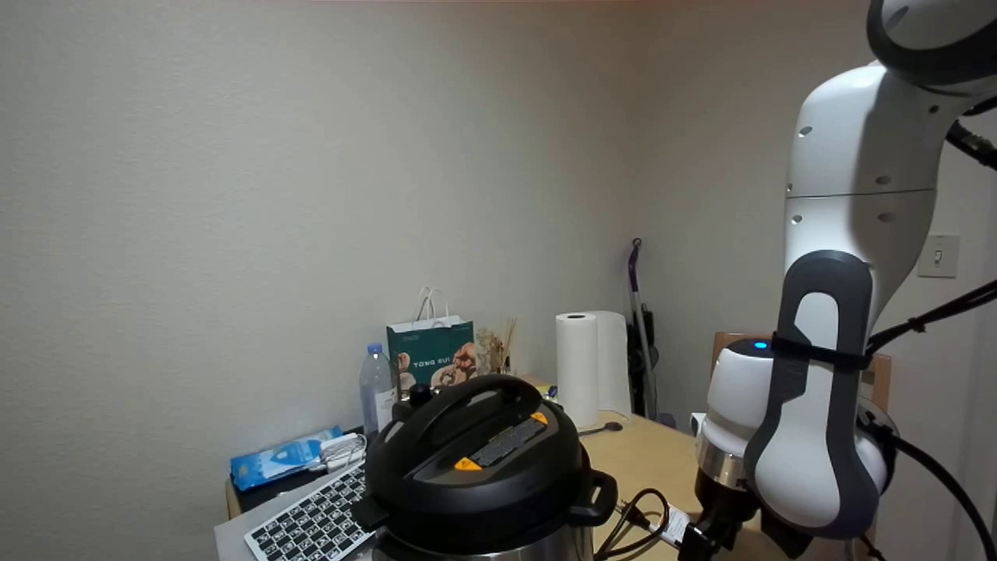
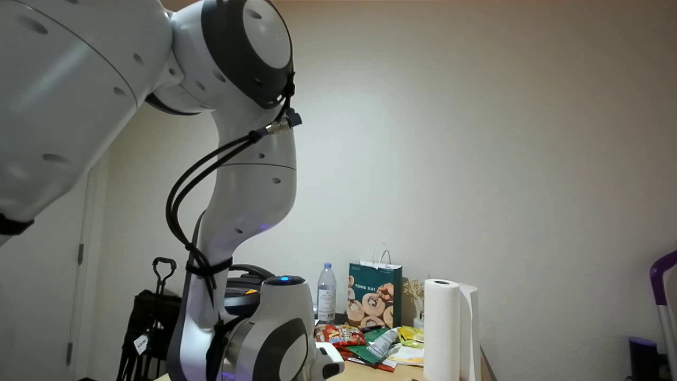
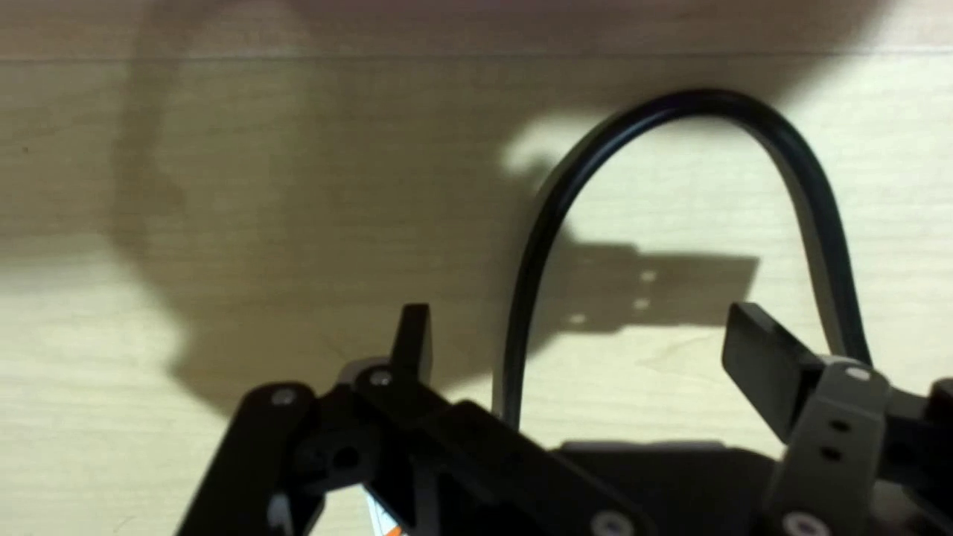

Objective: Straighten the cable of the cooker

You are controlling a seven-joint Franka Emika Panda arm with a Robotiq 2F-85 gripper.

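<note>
The cooker (image 1: 483, 475), with a black lid and steel body, stands on the table in an exterior view. It is mostly hidden behind the arm in an exterior view (image 2: 244, 291). Its black cable (image 1: 658, 499) lies bent in loops beside it, with a white label (image 1: 674, 527). In the wrist view the cable (image 3: 703, 104) forms an arch on the wood. My gripper (image 3: 579, 339) is open above the table. The arch's left strand runs between the fingers; the right strand passes beyond the right finger. In an exterior view the gripper (image 1: 701, 538) is cut off at the bottom edge.
A keyboard (image 1: 315, 518), blue pack (image 1: 284, 456), bottle (image 1: 377, 389) and green bag (image 1: 432, 354) stand or lie around the cooker. Paper towel rolls (image 1: 577, 370) and a dark spoon (image 1: 607, 428) are farther back. Snack packs (image 2: 370, 341) lie near the bag. A chair (image 1: 880, 382) is behind the arm.
</note>
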